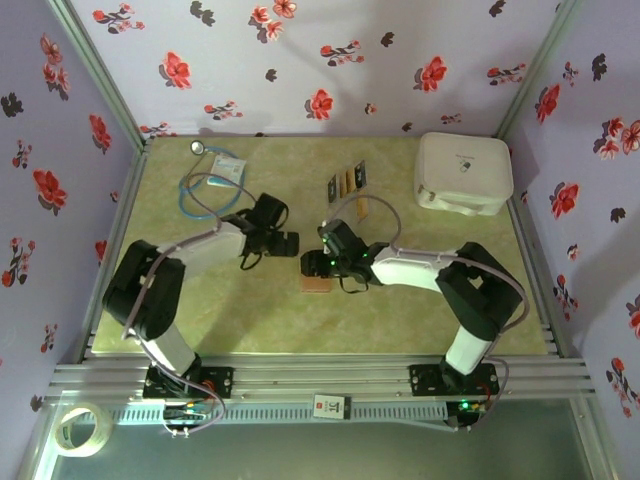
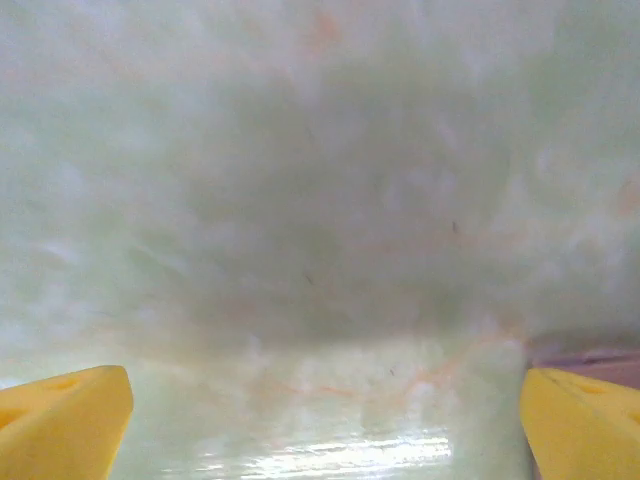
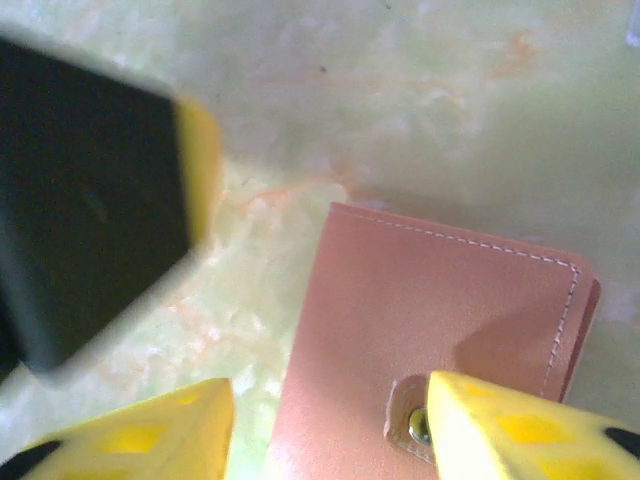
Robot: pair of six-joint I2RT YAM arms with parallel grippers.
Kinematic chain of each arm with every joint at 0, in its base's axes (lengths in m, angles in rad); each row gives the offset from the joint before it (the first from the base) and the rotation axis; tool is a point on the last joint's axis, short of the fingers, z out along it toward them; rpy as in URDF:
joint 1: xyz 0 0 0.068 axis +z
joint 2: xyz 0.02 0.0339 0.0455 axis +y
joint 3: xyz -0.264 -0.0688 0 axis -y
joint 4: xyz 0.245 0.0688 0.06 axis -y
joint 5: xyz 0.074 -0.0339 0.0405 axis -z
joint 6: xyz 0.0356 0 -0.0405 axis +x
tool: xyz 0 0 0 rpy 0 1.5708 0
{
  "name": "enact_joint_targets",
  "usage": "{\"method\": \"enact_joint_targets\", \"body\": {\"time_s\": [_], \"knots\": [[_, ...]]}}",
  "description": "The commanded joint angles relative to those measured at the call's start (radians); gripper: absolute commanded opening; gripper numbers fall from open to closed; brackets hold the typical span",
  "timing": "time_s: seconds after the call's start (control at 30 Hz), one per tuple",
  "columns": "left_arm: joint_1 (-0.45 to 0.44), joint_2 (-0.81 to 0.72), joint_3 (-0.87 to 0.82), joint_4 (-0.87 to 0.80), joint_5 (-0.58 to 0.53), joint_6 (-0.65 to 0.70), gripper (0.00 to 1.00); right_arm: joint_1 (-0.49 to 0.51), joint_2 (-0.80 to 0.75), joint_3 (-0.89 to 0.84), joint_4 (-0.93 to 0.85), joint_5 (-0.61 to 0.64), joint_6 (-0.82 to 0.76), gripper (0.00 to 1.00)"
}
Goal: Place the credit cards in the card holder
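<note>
Here the right gripper (image 3: 330, 425) hovered, fingers apart, over the wallet (image 3: 440, 300); the left gripper (image 2: 325, 420) gaped above the table (image 2: 320, 200).

Tabletop layout as you see it from above

Your card holder (image 1: 317, 285) lies flat on the tabletop (image 1: 250, 320) near its middle, just beneath the right end effector (image 1: 318, 266). The credit cards (image 1: 347, 181) lie behind it, the case (image 1: 463, 172) sits to their right in the far corner, and the stethoscope lies far left.
</note>
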State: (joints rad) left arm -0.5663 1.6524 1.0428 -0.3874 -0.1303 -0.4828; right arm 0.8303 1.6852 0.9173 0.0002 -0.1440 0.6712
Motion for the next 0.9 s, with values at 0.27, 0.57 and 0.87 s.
{"method": "enact_joint_targets", "body": {"time_s": [0.27, 0.57, 0.87], "knots": [[0.196, -0.405, 0.031, -0.020, 0.017, 0.108, 1.00, -0.157, -0.417, 0.022, -0.305, 0.100, -0.123, 0.99], [0.246, -0.682, -0.279, 0.336, -0.256, 0.341, 1.00, -0.248, -0.676, -0.078, -0.334, 0.686, -0.247, 0.99], [0.391, -0.631, -0.627, 0.879, -0.310, 0.439, 1.00, -0.531, -0.673, -0.353, 0.072, 0.875, -0.316, 0.99]]}}
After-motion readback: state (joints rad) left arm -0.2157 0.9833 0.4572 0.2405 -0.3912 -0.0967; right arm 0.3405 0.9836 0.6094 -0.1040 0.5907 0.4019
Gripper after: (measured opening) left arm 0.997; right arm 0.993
